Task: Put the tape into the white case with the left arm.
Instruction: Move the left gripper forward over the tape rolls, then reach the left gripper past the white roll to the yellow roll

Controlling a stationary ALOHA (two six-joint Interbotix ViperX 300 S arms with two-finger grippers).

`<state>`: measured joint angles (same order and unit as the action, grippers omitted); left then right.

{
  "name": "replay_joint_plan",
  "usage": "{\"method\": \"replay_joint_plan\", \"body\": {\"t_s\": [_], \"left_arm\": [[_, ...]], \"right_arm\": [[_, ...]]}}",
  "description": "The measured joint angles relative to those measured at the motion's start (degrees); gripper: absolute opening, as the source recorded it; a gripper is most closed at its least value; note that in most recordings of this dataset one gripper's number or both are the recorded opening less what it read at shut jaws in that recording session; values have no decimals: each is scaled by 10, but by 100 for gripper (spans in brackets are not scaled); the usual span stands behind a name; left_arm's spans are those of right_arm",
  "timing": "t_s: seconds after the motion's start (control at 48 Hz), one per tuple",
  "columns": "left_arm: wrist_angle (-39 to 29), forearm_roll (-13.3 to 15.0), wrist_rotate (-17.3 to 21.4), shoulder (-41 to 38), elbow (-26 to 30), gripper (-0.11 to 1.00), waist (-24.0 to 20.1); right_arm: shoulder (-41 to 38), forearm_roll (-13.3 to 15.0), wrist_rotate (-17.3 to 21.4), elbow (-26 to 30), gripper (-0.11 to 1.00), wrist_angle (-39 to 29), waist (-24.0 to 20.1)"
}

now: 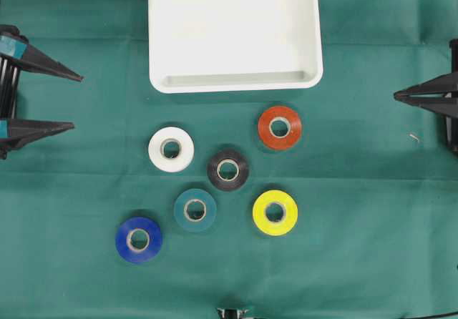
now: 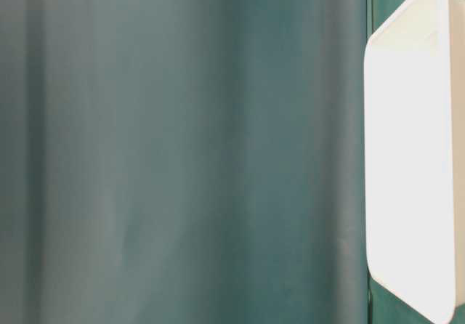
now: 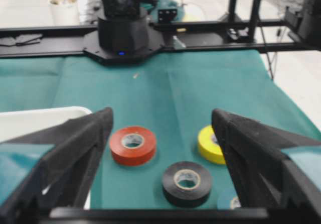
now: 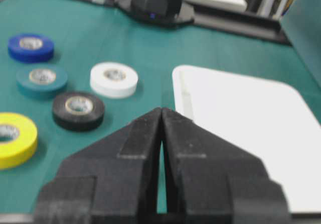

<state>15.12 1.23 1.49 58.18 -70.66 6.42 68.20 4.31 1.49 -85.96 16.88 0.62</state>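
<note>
Six tape rolls lie below the white case (image 1: 235, 33) at top center. The left gripper (image 1: 77, 102), at left edge, gapes wide; the right gripper (image 1: 396, 95) is pinched closed, both empty.

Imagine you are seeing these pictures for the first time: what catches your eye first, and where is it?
Six bright tape rolls lie scattered on the green cloth: white, red, black, teal, yellow, blue. Above them sits the white case, empty. At the left edge the left pincer stands wide open; the right pincer is shut.
</note>
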Motion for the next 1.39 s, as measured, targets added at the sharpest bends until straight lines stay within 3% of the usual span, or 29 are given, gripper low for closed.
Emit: {"method": "replay_joint_plan", "body": {"t_s": [0.208, 0.5, 0.999, 1.395], "left_arm": [[-21, 0, 2, -22, 17, 96, 0], [-63, 0, 0, -122, 56, 96, -10], [-159, 1, -3, -272, 132, 96, -11], [-190, 2, -2, -310, 163, 96, -11]], "right_arm": [[0, 0, 0, -17, -9, -28, 0], [0, 1, 0, -27, -9, -107, 0], [2, 0, 0, -44, -9, -112, 0], [10, 12, 0, -50, -9, -111, 0]]}}
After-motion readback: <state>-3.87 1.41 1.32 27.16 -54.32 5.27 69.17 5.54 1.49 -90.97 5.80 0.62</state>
